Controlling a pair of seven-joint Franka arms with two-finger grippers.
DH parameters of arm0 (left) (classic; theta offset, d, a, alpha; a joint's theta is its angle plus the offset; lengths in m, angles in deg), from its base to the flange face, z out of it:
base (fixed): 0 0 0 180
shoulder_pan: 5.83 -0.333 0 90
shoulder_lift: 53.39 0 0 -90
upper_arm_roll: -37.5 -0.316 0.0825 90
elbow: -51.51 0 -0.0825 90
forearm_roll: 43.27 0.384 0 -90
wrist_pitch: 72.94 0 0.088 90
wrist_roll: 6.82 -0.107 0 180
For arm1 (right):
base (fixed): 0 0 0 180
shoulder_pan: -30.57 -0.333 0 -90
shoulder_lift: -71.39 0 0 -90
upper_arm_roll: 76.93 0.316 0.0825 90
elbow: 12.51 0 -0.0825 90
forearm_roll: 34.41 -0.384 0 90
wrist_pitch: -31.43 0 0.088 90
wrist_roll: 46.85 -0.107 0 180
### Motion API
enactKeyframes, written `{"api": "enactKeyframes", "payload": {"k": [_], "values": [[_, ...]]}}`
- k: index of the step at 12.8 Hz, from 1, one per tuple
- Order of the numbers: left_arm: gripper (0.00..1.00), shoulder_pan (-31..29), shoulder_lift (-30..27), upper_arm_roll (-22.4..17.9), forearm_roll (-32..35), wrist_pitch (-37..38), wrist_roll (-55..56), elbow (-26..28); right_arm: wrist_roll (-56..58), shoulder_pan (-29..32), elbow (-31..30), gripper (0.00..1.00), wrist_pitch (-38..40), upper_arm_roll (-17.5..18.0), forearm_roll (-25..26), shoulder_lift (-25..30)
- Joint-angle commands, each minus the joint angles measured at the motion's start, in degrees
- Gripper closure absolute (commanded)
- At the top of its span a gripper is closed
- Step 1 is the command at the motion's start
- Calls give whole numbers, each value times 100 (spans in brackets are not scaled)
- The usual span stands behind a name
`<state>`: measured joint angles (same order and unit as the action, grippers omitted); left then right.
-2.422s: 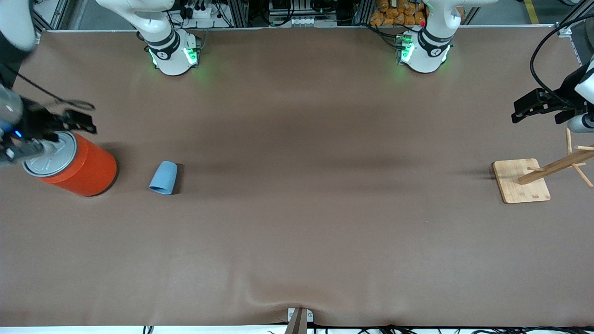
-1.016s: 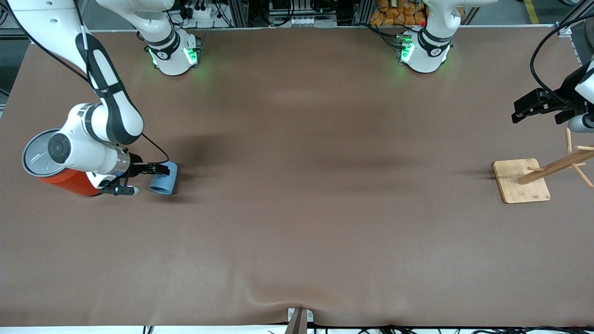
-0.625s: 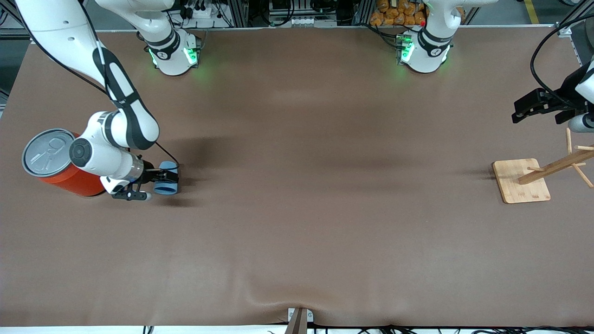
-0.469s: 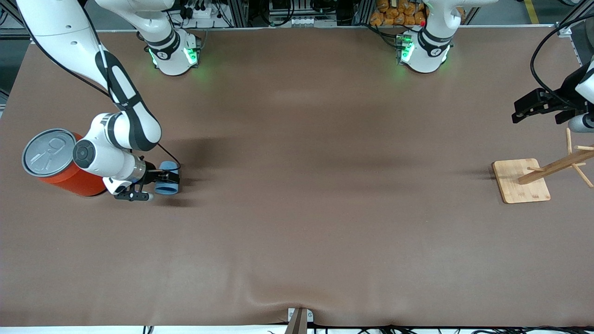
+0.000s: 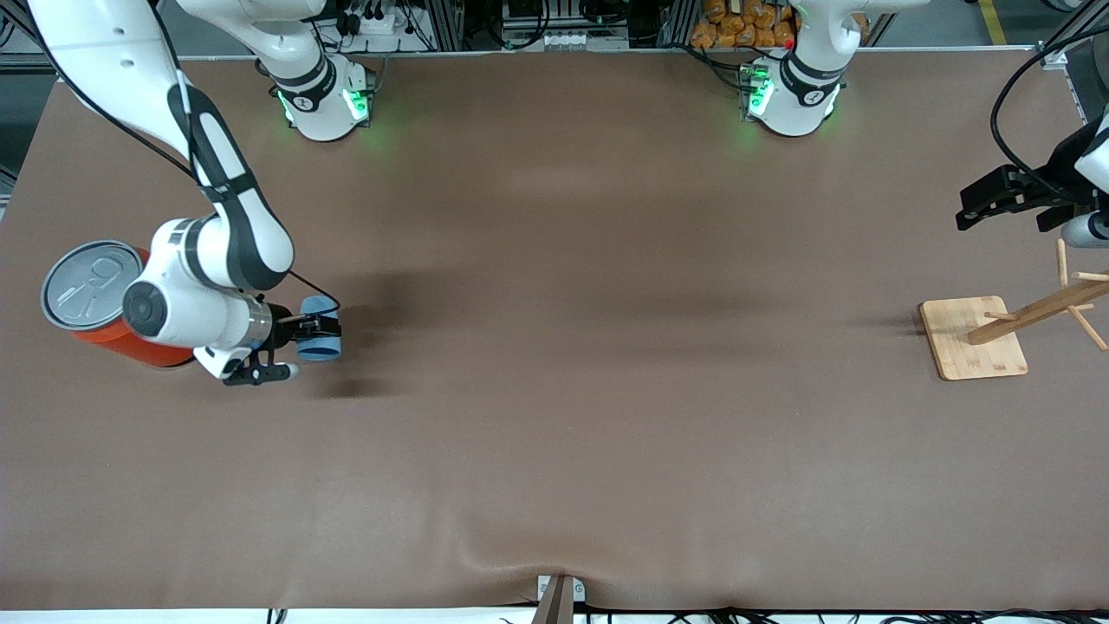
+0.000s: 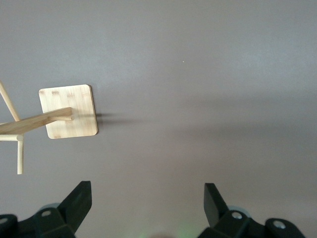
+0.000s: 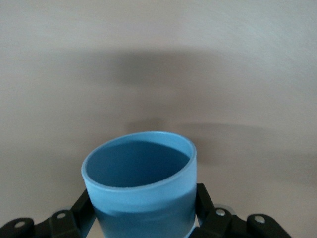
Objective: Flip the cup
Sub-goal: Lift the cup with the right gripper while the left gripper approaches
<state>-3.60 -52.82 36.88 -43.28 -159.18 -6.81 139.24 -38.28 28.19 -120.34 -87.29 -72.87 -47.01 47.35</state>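
The small light-blue cup [image 5: 320,340] is held on its side in my right gripper [image 5: 305,338], just above the brown table [image 5: 554,390], beside the orange can. In the right wrist view the cup [image 7: 141,193] fills the lower middle, its dark-blue inside facing the wrist, with a black finger pressed on each side of its wall. My left gripper [image 5: 970,204] waits open and empty in the air over the left arm's end of the table, above the wooden stand; its fingers [image 6: 77,203] stand wide apart.
A big orange can [image 5: 104,303] with a grey pull-tab lid stands at the right arm's end, partly covered by the right wrist. A wooden stand on a square base [image 5: 972,336], also in the left wrist view [image 6: 68,111], sits at the left arm's end.
My right arm came in from the table's end, closed on the cup lying on its side and has lifted it slightly, shifting it toward the table's middle. The left arm has not moved.
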Motion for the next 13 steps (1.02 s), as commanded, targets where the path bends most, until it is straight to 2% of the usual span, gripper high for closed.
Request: {"api": "enactKeyframes", "payload": {"k": [1,4,5,8,9,11,13], "values": [[0,-29,-13,18,-8,-16,-28,-29,100,-621,1015,100,657,7,-94,-21],[0,-29,-13,18,-8,-24,-37,-29,608,-1814,1648,100,89,-1,81,-363],[0,-29,-13,18,-8,-24,-28,-29,758,-2184,1990,100,8,-10,352,-634],[0,-38,-13,18,-8,-24,-28,-29,943,-2969,2905,100,-28,-1,1801,-1338],[0,-38,-13,9,-8,-24,-28,-29,1554,-3127,3151,100,-142,-1,2040,-1584],[0,-38,-13,9,-8,-24,-37,-29,2873,-3356,3294,100,-1078,-1,2069,-1971],[0,-38,-4,0,-8,-33,-28,-29,2843,-3899,3442,100,-1329,-54,2112,-2261]]}}
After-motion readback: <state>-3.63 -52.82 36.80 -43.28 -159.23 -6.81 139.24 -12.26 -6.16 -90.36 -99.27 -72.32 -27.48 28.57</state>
